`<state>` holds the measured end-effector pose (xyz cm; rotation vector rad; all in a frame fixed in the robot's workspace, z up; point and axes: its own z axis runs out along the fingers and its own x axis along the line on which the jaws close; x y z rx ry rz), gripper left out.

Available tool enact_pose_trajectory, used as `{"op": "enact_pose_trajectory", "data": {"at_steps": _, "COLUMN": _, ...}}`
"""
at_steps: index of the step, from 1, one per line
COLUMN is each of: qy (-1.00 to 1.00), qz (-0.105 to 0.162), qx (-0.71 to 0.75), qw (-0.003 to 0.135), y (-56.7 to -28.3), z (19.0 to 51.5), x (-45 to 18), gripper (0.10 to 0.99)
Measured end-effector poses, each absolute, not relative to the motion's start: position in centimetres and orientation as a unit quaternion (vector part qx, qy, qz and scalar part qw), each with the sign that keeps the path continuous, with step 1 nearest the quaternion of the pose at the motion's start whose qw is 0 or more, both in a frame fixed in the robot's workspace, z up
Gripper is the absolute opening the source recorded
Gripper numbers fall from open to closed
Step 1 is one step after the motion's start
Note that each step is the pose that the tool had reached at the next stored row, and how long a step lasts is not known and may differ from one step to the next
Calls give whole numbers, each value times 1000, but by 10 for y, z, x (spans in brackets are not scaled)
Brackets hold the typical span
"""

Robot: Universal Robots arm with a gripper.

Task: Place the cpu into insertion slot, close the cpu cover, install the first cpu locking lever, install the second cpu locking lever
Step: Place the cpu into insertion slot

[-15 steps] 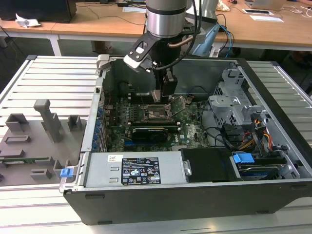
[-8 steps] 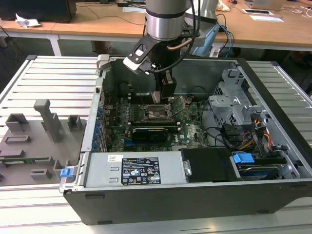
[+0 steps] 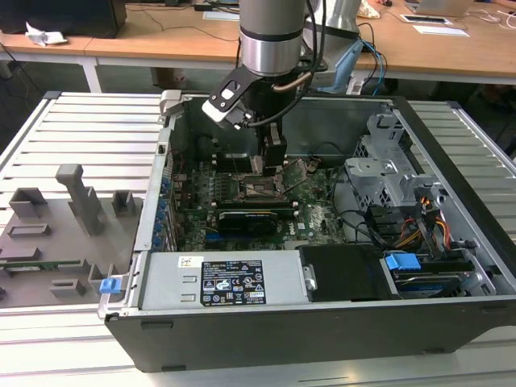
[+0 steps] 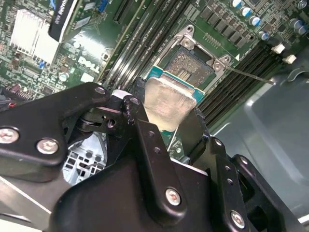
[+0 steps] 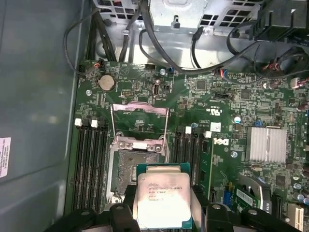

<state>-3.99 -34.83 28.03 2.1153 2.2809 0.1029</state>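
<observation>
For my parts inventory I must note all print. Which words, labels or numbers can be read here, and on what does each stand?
No text can be quoted safely.
cpu: lines of print on its metal top, too small to read.
power supply label: dense print, too small to read.
white sticker on the case wall: too small to read.

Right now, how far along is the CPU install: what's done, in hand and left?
Done: nothing seated yet. In hand: the gripper is shut on the cpu, held close to the insertion slot, whose centre lies bare. Left: the cpu cover stands flipped open and a locking lever sticks out unlatched, so seating, cover and both levers remain.
</observation>
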Motion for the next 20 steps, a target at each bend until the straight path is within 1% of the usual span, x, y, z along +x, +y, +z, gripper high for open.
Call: {"op": "enact_pose_trajectory", "data": {"at_steps": 20, "qy": 716, "qz": 32, "qx": 697, "qw": 16, "y": -334, "z": 249, "x": -45, "gripper": 525}}
